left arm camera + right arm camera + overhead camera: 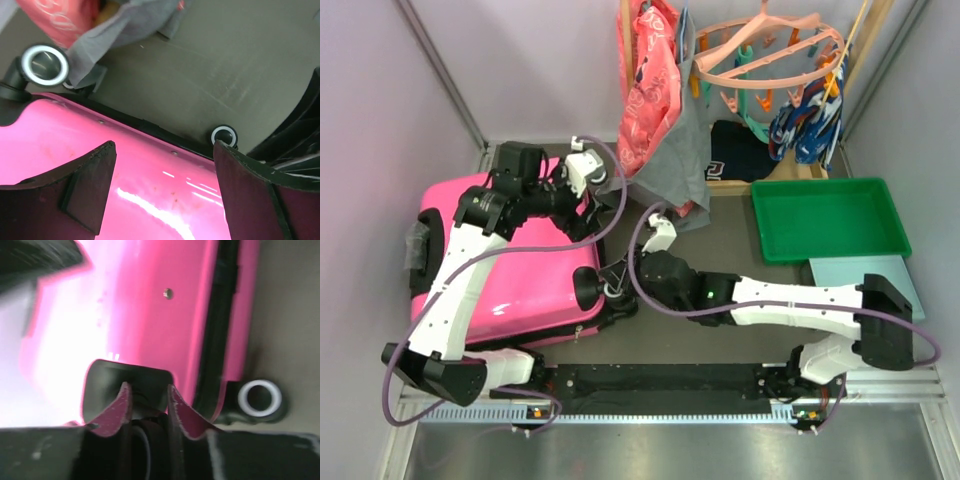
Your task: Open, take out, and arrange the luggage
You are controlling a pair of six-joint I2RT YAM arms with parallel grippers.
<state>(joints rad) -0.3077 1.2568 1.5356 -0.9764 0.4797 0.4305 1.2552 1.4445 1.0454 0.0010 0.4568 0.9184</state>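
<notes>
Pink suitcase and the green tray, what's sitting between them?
In the top view, the grey surface between luggage and green tray looks bare. The right arm crosses it, and a hanging grey cloth droops over its far part.

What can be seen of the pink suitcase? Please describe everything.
The luggage is a large hot-pink suitcase with a glossy hard shell, lying flat and apparently closed on the left of the table. Black zipper trim runs along its edge, black wheels with pale rims stick out on its right side, and a dark handle sits on its left end. The left hand hovers open above the shell; the right hand is at a black wheel at its right edge.
</notes>
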